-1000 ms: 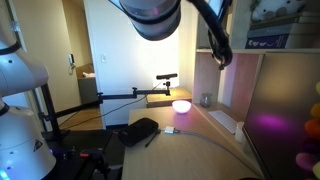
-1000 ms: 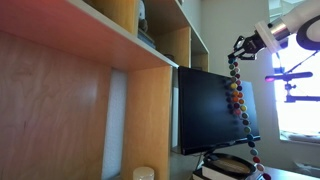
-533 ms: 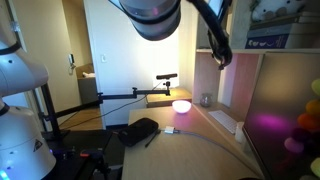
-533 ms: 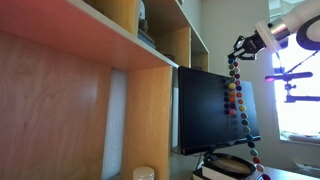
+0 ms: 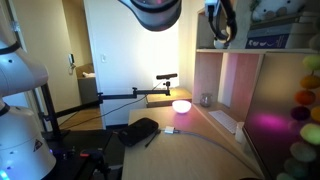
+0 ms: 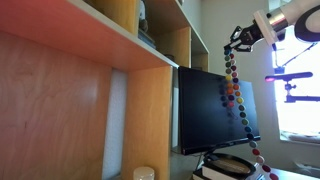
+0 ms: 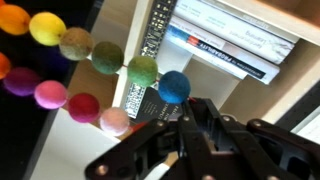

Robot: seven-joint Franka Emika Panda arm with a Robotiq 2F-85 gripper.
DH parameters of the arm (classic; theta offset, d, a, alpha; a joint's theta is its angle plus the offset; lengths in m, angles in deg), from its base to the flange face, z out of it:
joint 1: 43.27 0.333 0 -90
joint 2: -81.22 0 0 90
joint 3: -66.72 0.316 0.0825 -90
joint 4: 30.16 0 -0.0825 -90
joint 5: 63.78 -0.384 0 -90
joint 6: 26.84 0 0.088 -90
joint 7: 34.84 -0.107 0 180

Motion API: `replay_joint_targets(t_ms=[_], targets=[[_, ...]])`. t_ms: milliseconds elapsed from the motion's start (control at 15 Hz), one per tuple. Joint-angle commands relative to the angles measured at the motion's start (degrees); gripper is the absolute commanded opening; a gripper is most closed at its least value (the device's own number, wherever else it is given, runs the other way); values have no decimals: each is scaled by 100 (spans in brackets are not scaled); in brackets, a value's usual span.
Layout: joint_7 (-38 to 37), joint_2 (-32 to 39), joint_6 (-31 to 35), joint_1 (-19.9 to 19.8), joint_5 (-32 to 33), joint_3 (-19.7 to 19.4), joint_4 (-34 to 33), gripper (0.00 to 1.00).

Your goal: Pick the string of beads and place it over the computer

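Note:
The string of beads (image 6: 236,95) hangs as a long strand of red, green, yellow and purple balls in front of the right edge of the computer (image 6: 210,108), a dark monitor. My gripper (image 6: 239,37) is shut on the strand's top end, above the screen's upper right corner. In the wrist view the beads (image 7: 108,58) loop away to the left from my gripper (image 7: 197,108), with a blue bead right at the fingers. In an exterior view, blurred beads (image 5: 308,100) fill the right edge.
Wooden shelves (image 6: 130,45) stand left of and above the monitor, and a stack of books (image 6: 235,165) lies under it. A shelf of books (image 7: 235,45) shows in the wrist view. A black lump (image 5: 141,130) and a glowing lamp (image 5: 181,105) sit on the desk.
My gripper has risen and shifted slightly left with the beads. The strand hangs higher against the monitor.

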Motion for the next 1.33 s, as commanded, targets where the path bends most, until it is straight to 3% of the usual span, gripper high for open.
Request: replay_joint_targets(t_ms=[0, 467, 867, 933, 1000, 1267], targets=[[-318, -6, -152, 42, -194, 59, -526, 4], [-301, 609, -589, -23, -1009, -181, -1800, 4], [-293, 1280, -773, 179, -1488, -776, -2682, 4], [347, 1434, -800, 180, -2218, -755, -2875, 4], [-173, 1579, -757, 354, -1898, -1141, -3051, 4], [-97, 1990, -313, 709, -2315, -1702, -3478, 4]])
